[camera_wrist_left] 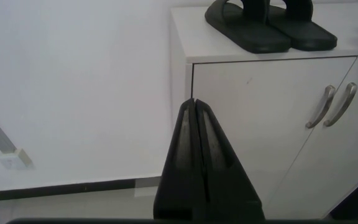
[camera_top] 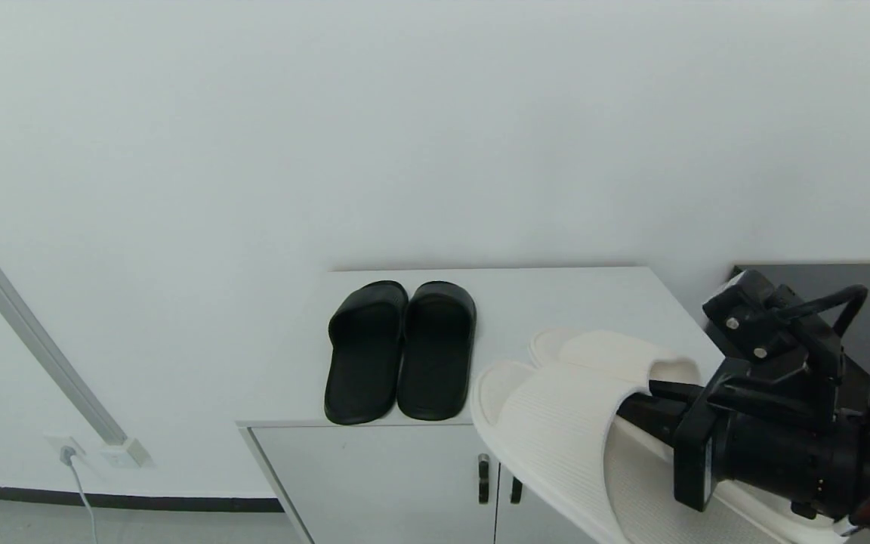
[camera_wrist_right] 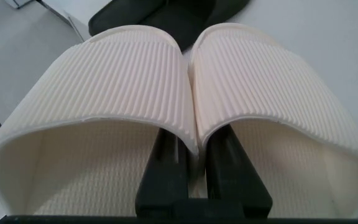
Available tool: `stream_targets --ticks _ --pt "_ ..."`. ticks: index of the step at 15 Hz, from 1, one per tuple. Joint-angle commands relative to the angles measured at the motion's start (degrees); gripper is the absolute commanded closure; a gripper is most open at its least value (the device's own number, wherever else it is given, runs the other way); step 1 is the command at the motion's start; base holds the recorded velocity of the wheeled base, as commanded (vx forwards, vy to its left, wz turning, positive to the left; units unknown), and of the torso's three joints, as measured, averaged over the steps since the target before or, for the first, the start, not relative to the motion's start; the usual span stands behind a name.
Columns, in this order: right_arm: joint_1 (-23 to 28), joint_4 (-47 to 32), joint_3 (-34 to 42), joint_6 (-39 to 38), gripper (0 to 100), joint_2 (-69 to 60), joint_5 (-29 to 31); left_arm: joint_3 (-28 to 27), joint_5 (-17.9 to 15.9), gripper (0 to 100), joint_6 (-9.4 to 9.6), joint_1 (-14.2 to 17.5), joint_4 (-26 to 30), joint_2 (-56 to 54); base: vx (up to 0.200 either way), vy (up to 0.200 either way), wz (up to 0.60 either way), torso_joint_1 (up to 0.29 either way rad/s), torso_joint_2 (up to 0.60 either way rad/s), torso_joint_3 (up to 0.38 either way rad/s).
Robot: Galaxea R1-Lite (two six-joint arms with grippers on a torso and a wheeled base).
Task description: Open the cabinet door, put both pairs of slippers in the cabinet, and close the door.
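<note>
- A wall socket point(camera_top: 66, 446) with a cable point(camera_top: 80, 491) plugged in sits low on the wall, well apart from the cabinet point(camera_top: 571, 295). It has no part in this job.
- The left gripper point(camera_wrist_left: 195, 109) hangs low in front of the cabinet's left corner. Its jaws are pressed together and hold nothing. I think it is kept free so it can pull a door open.
- The black slippers point(camera_top: 401, 351) lie side by side on top of the cabinet, near the left front edge, with their toes toward the wall. The 2 touch each other, so 1 grab could take both.
- Under them the 2 doors point(camera_top: 374, 483) are shut. The 2 handles point(camera_top: 483, 478) stand upright just beside each other where the doors meet. Nothing can go inside until a door opens, so I think that step comes first.
- The white slippers point(camera_top: 556, 423) are to the right of the black pair. They are tilted, and their heels hang out past the front edge. I cannot tell if their toes touch the top.
- The right gripper point(camera_wrist_right: 197, 155) holds them. 1 finger goes into each slipper, and the jaws pinch the 2 inner sides together. That way 1 gripper carries the whole pair at once.
- This pair looks ready to go in once a door is open. The grip is on thin, soft edges, so a slipper could slide out if it is swung fast.
</note>
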State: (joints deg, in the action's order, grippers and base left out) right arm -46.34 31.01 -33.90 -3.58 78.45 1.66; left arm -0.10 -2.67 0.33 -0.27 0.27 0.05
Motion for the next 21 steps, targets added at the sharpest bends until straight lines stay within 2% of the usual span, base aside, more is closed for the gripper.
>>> stream_targets --ticks 1,9,21 --pt "-0.1 0.1 1.6 0.0 100 -1.6 -0.1 0.0 -0.1 100 0.02 0.0 0.0 0.0 0.0 0.0 0.0 0.0 0.0 0.0" --pt "-0.1 0.3 2.9 0.1 100 -1.7 -1.1 0.0 -0.1 100 0.02 0.0 0.0 0.0 -0.2 0.0 0.0 0.001 0.0 0.003" --pt "-0.1 0.2 3.5 0.2 100 -1.5 -1.2 0.0 0.0 100 0.02 0.0 0.0 0.0 0.0 0.0 0.0 0.0 0.0 0.0"
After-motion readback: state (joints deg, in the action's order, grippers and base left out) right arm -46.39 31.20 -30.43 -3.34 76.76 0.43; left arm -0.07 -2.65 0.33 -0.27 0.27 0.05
